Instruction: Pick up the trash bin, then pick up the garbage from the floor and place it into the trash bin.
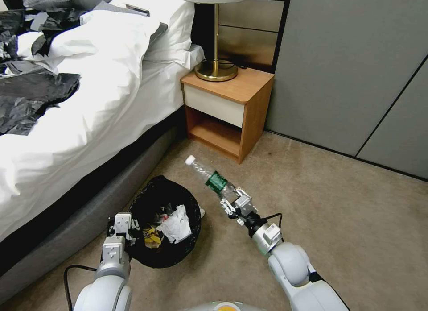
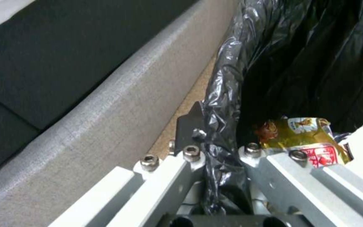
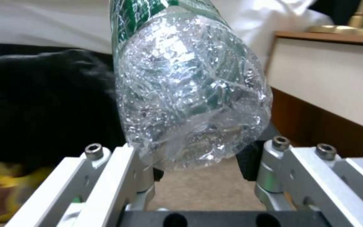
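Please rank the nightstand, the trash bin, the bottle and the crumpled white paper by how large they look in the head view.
1. Nightstand, though it stands farther off.
2. Trash bin.
3. Bottle, long but thin.
4. Crumpled white paper, lying inside the bin.

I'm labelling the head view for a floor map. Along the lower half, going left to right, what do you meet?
Bed frame → left gripper, clamped on the bin's rim → trash bin → right gripper holding the bottle by its base → bare carpet.

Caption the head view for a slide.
Right gripper holds a clear bottle beside the trash bin gripped by left gripper.
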